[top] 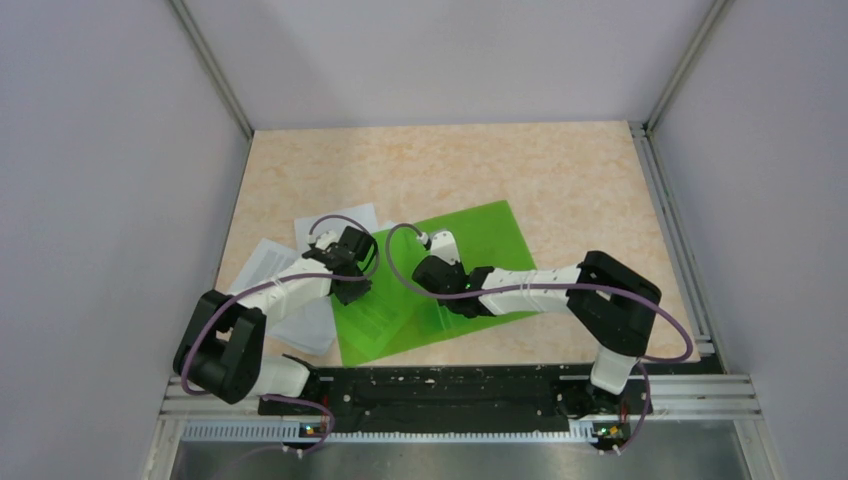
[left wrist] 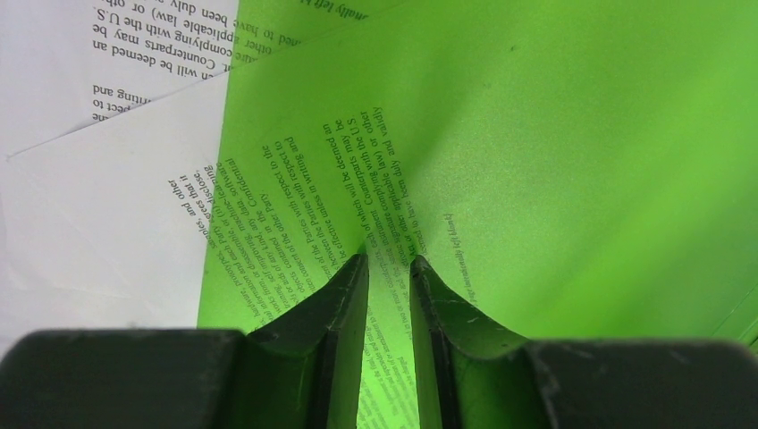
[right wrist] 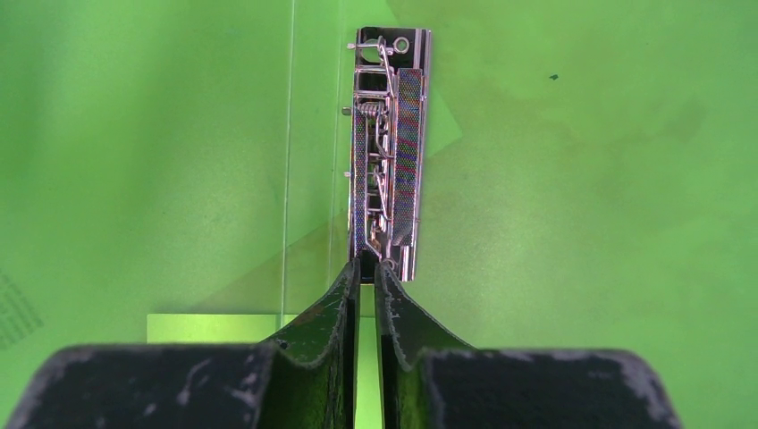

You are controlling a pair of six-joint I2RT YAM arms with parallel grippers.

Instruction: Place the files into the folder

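The green folder (top: 490, 240) lies across the middle of the table. White files (top: 268, 266) lie fanned out to its left, partly under my left arm. One printed sheet (left wrist: 295, 188) shows through the translucent cover. My left gripper (top: 351, 288) is at the folder's left edge, part open over the flat green cover (left wrist: 554, 134), with printed files (left wrist: 89, 206) beside it. My right gripper (top: 452, 300) is over the folder's middle, jaws shut, its tips (right wrist: 367, 264) at the near end of the metal clip (right wrist: 386, 152).
Grey walls and aluminium posts close in the table on three sides. A rail (top: 450, 385) with both arm bases runs along the near edge. Bare beige tabletop (top: 450, 170) lies behind the folder.
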